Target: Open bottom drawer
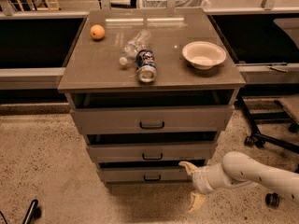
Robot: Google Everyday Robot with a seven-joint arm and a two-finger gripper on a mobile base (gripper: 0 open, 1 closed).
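Note:
The bottom drawer (140, 174) is the lowest grey front of the cabinet, with a small dark pull (152, 177) at its centre. A dark gap shows above its top edge. My gripper (193, 185) is on a white arm coming from the lower right. It sits just right of the bottom drawer's front, near its right end. Its two tan fingers are spread, one finger (188, 167) up by the drawer's top edge and one finger (196, 201) down near the floor. It holds nothing.
The middle drawer (152, 151) and top drawer (152, 119) stand above. On the tabletop (93, 69) lie an orange (97, 31), a plastic bottle (134, 45), a can (146, 65) and a white bowl (203, 54). An office chair base (268, 134) stands at right.

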